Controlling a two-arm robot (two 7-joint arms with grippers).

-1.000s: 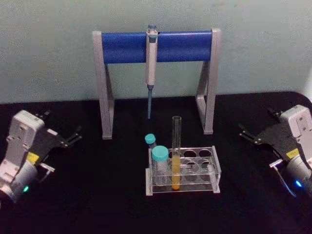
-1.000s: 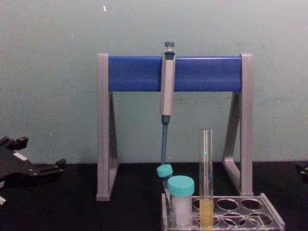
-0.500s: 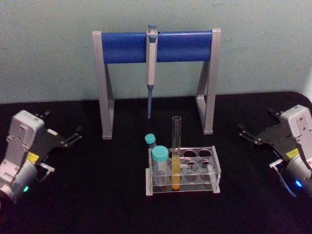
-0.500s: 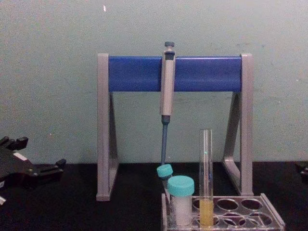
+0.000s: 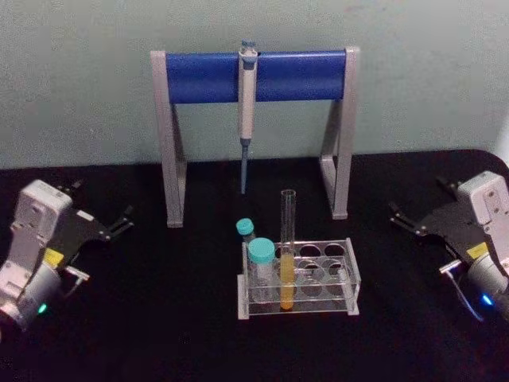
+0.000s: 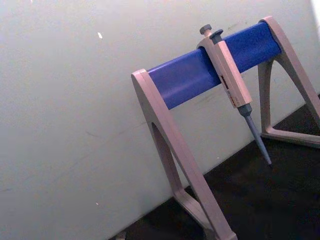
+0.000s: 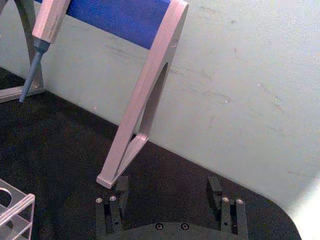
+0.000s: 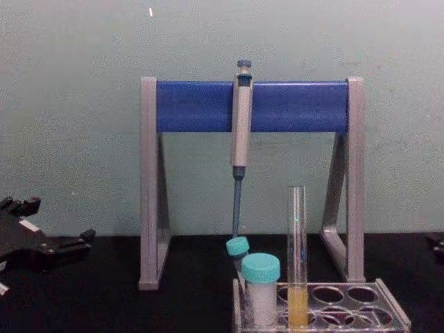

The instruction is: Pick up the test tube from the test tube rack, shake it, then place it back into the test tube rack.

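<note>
Nothing of the task is under way yet as I read it: I am at the very first step, the reach for the test tube point(image 5: 287, 239). It stands upright in the test tube rack point(image 5: 350, 274) near the middle of the black bench point(image 5: 159, 334), yellow liquid in its lower part, its open mouth well above the rack's top. Just to its left in the rack is a teal-capped tube point(image 5: 261, 253), with a second, smaller one behind that. The left tool point(image 5: 102, 200) sits low at the left of the bench, well apart from the rack, its fingers spread and gripping nothing. The right tool point(image 5: 417, 197) mirrors it at the right, and the right wrist view shows its two fingers point(image 7: 121, 187) wide apart and bare. Behind the rack a grey pipette point(image 5: 247, 95) hangs from the blue bar of the pipette stand point(image 5: 207, 76), its tip pointing down not far behind the tube. My judgement is that the right tool has the cleaner approach, since the capped tubes crowd the tube's left side. I would bring it in level, above the rack and on the bare glass, close gently, then lift straight up, keeping clear of the pipette's tip.
</note>
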